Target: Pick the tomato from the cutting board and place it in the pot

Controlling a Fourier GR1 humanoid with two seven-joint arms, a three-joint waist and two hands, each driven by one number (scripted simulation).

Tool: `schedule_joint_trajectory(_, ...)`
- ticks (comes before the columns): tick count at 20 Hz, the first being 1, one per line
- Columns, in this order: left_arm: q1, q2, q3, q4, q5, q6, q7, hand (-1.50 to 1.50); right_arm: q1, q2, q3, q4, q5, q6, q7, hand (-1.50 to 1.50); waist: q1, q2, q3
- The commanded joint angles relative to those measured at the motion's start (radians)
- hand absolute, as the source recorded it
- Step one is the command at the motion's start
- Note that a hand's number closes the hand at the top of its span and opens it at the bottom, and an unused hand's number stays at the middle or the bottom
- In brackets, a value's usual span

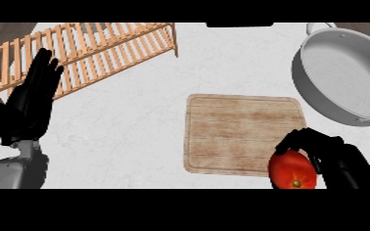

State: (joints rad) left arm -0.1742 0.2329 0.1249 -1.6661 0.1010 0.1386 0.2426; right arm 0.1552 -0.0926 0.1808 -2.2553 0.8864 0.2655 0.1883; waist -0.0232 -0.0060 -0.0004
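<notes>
- Holding the round red tomato point(292, 171) in the black right hand point(334, 159), fingers curled over its top and side; looks lifted just off the lower right corner of the pale wooden cutting board point(242, 133), near the bottom of the view; most likely gripped from above so it cannot roll away
- Waiting at the upper right, well apart from the tomato: big round grey metal pot point(339, 76), open side up, so ready to take the tomato from above
- Resting at the left edge: black left hand point(34, 95), fingers straight and pointing up, holding nothing; kept out of the way beside the slatted light wooden dish rack point(94, 49)
- Still to do: carrying up and right over the white counter point(130, 127); lowering in; letting go
</notes>
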Motion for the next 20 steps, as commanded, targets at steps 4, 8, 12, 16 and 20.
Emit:
schedule_joint_trajectory(4, -0.051, -0.004, 0.003, 0.031, -0.009, 0.009, 0.010, 0.00, -0.138, 0.003, -0.247, -0.169, -0.124, 0.034, 0.154, 1.50, 0.015, 0.005, 0.000)
schedule_joint_trajectory(8, -0.029, -0.034, -0.024, 0.036, -0.028, 0.008, -0.015, 0.00, -0.191, -0.040, -0.448, -0.006, -0.252, 0.008, 0.082, 1.50, 0.019, 0.006, 0.001)
schedule_joint_trajectory(12, -0.026, -0.031, -0.005, 0.071, -0.025, -0.008, -0.056, 0.00, -0.308, -0.134, -0.590, 0.066, -0.423, 0.093, 0.131, 1.50, 0.020, 0.006, 0.000)
schedule_joint_trajectory(16, -0.053, -0.007, 0.015, 0.058, -0.003, -0.027, -0.006, 0.00, -0.416, -0.210, -0.655, 0.358, -0.405, 0.010, 0.017, 1.50, 0.028, 0.008, 0.001)
schedule_joint_trajectory(20, 0.022, -0.060, -0.036, -0.002, -0.047, 0.001, -0.047, 0.00, -0.390, -0.258, -0.705, 0.557, -0.390, -0.049, -0.155, 1.50, 0.030, 0.008, 0.001)
